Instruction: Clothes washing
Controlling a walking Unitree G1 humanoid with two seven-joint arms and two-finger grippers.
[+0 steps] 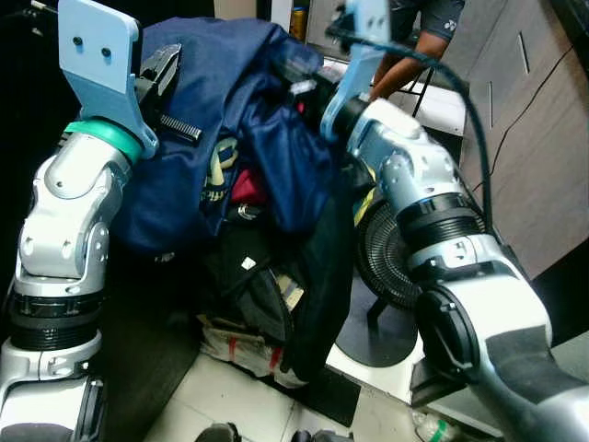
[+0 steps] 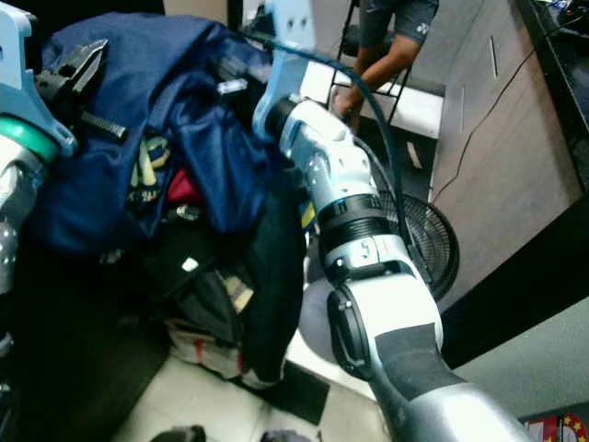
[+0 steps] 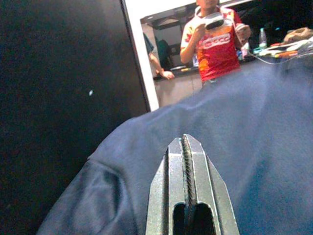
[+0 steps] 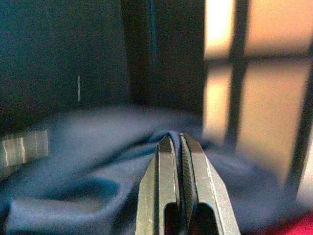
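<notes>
A bundle of clothes hangs between my two raised arms. A navy blue garment [image 1: 267, 138] lies on top, with black cloth [image 1: 322, 276] and a red piece [image 1: 247, 189] under it. My left gripper [image 1: 158, 72] is pressed into the bundle's left side. Its fingers [image 3: 185, 147] are shut flat on the blue cloth, and I see nothing between them. My right gripper [image 4: 175, 137] reaches in from the bundle's top right. It is shut, with a fold of the blue cloth [image 4: 98, 161] bunched at its tips.
A floor fan [image 2: 425, 238] stands low behind my right arm. A person [image 1: 425, 35] stands at the back and another person in a red shirt [image 3: 215, 41] is farther off. Wooden cabinets [image 1: 543, 138] are on the right, white tiles [image 1: 230, 398] below, and a dark panel [image 3: 58, 98] on the left.
</notes>
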